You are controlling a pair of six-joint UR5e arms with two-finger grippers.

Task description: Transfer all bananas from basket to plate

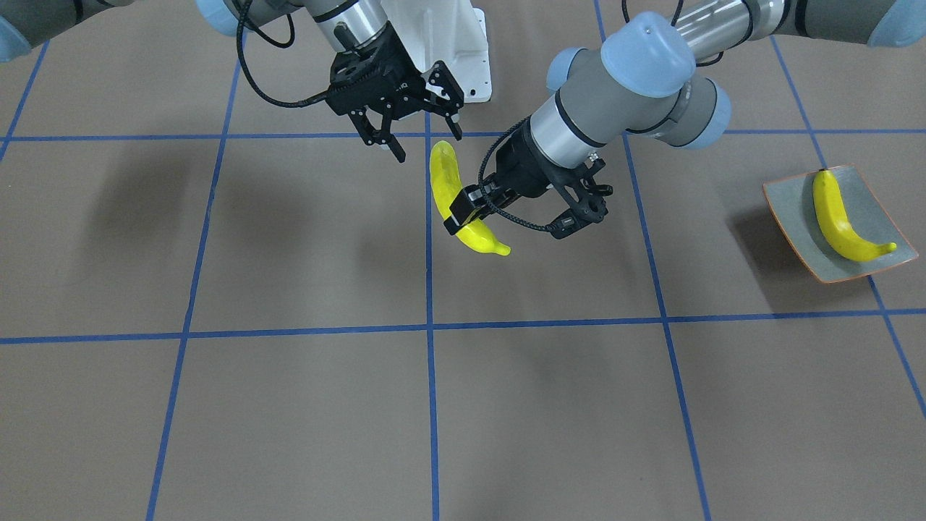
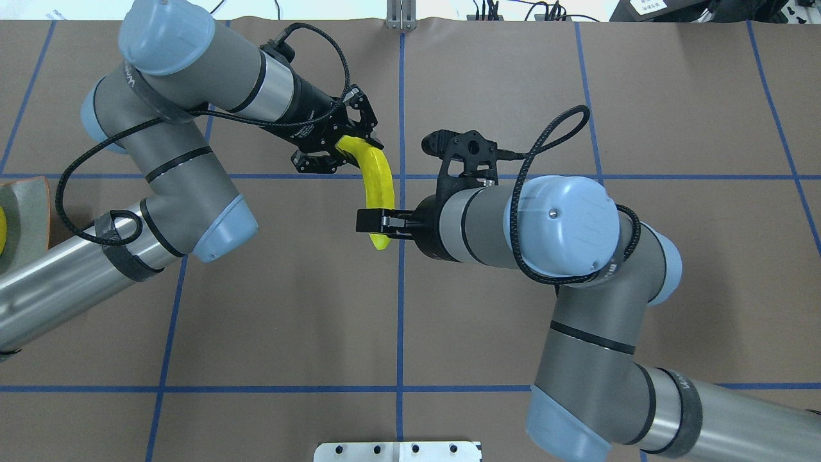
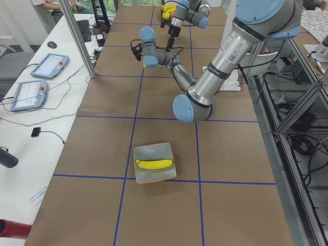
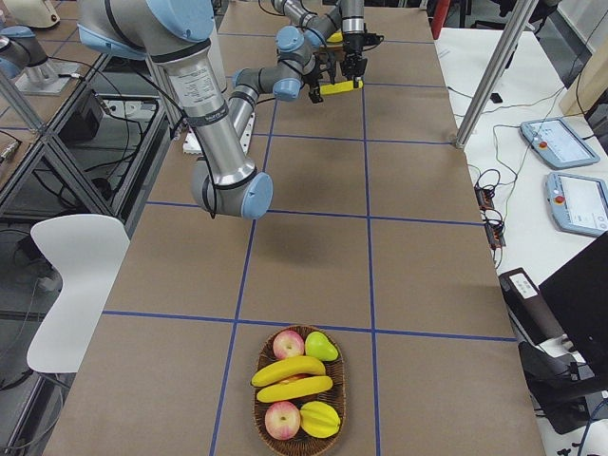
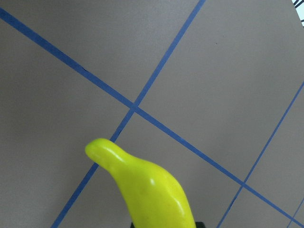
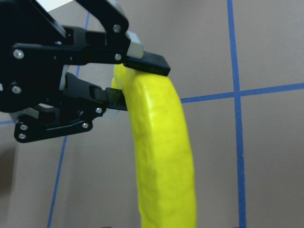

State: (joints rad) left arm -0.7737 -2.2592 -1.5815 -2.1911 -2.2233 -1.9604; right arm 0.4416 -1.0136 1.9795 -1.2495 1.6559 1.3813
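The left gripper (image 1: 464, 211) is clamped on the held banana (image 1: 443, 177), biting it near its far end, aloft over the middle of the table (image 1: 289, 239). The right gripper (image 1: 427, 143) stands with jaws wide, straddling the fruit's near tip and, as far as I can tell, not touching it. This reads as a hand-over, with the load on the left arm. Out at the left end sits the plate (image 1: 792, 210), with the plated banana (image 1: 839, 217) lying in it. Far off at the right end, the basket (image 4: 257, 399) holds two waiting bananas (image 4: 290, 370) among other fruit. Next call: the right arm backs off clear, and the left swings across and lays its fruit beside the plated one.
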